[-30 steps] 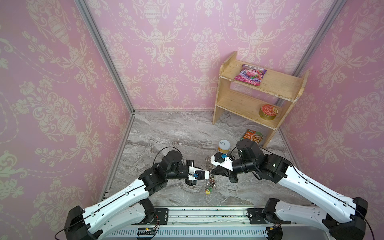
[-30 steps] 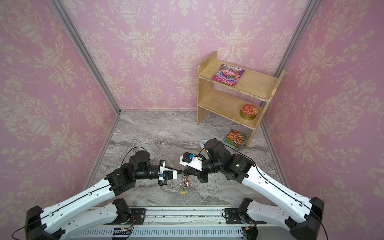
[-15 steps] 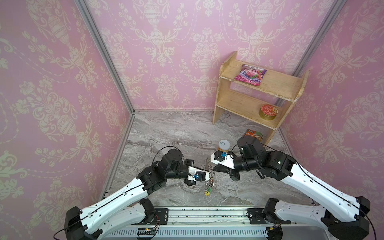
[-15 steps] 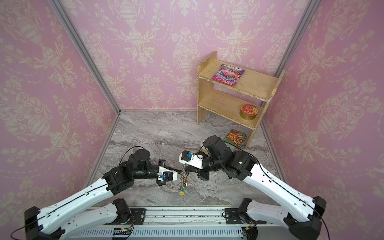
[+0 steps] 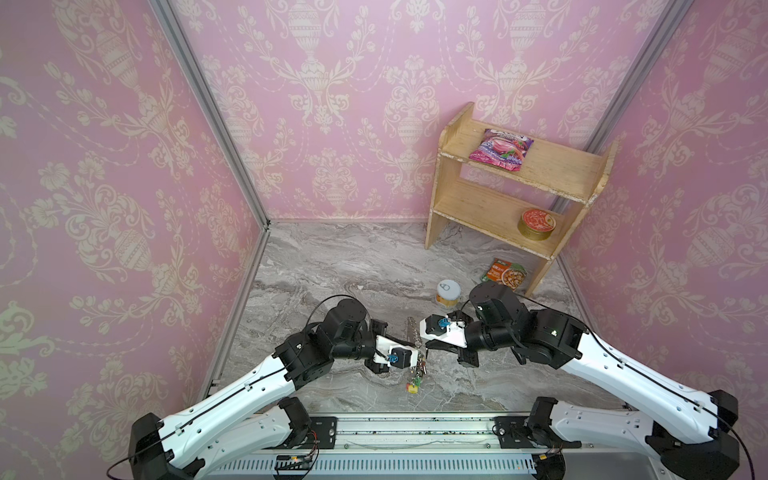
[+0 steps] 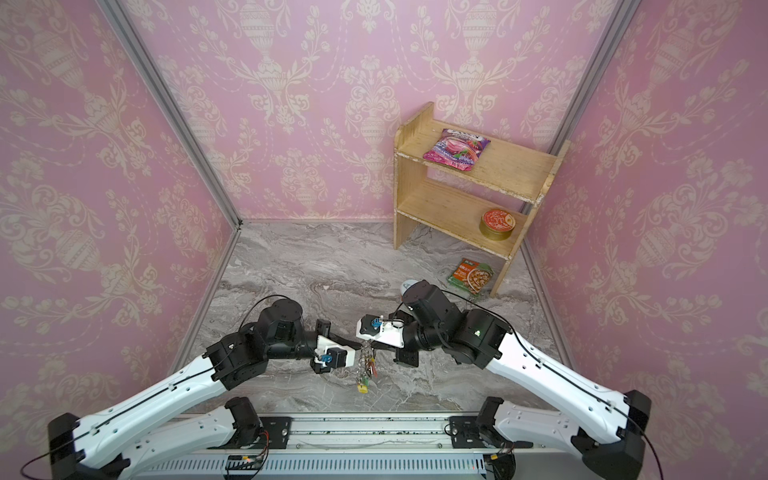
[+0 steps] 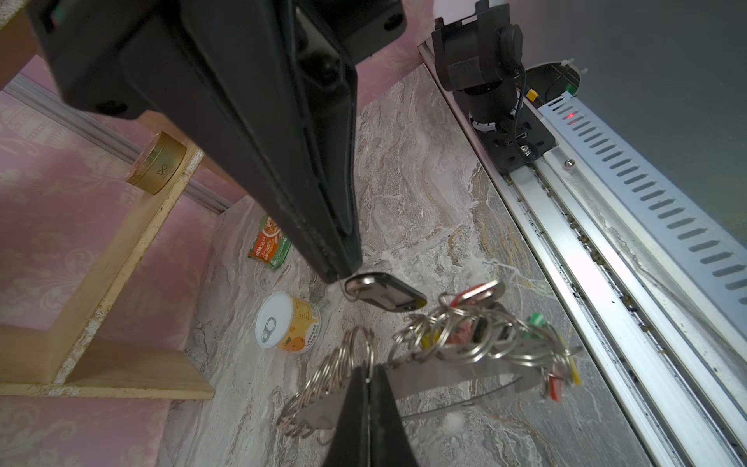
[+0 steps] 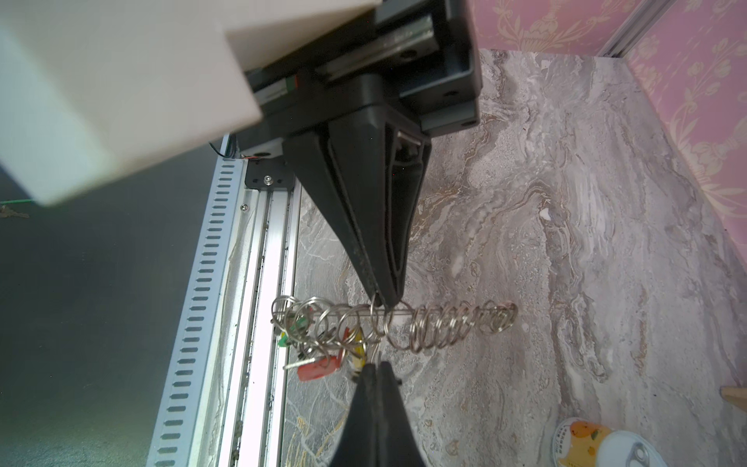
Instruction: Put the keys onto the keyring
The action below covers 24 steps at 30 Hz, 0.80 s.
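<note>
The left gripper [image 7: 368,370] is closed tight on the keyring [image 7: 477,339], a silvery metal loop strung with many small split rings and red, yellow and green plastic tags. Its fingertips pinch the wire between the bunched rings on one side and the tag cluster on the other. In both top views the keyring [image 5: 415,368] sits on the robot's side of a small white-lidded can with an orange fruit label [image 5: 448,293], and its tags dangle below the grip.

The right gripper [image 7: 337,277] is also fully closed. Its tips clamp the small ring at the end of the key [image 7: 386,295], a black oblong plastic-headed fob. The key hangs just beside the keyring, nearer the can [image 7: 287,323] than the tag cluster is. Whether its free end touches the closest split ring cannot be told.

In the right wrist view the two grippers' tips meet at the keyring [image 8: 323,323], the left gripper [image 8: 384,301] pinching the wire, the right gripper [image 8: 375,366] shut just below it.
</note>
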### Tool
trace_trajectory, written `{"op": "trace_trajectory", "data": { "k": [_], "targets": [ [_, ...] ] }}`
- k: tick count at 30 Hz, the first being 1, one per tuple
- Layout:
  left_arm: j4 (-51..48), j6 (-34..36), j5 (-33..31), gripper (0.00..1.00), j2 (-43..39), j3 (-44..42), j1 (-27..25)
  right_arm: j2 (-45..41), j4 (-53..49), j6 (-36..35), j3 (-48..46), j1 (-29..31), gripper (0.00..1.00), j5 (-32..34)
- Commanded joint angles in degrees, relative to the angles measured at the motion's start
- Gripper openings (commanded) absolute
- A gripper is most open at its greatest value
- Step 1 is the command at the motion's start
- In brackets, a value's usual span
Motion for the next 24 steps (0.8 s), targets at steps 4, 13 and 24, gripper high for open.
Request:
{"op": "trace_trajectory", "data": {
  "k": [4, 13, 24],
  "targets": [
    [1.4, 0.7, 0.9, 0.0, -1.0, 1.6, -0.5, 0.9, 2.6, -0.2, -0.3, 0.3, 0.0, -1.4],
    [2.0, 0.5, 1.0, 0.0, -1.4, 1.4, -0.5, 1.9, 3.0, 0.5, -0.7, 0.2, 0.0, -3.6],
    [2.1, 0.5, 0.7, 0.0, -1.8, 1.2, -0.5, 2.8, 2.4, 0.7, -0.6, 0.2, 0.0, -5.6]
  ]
}}
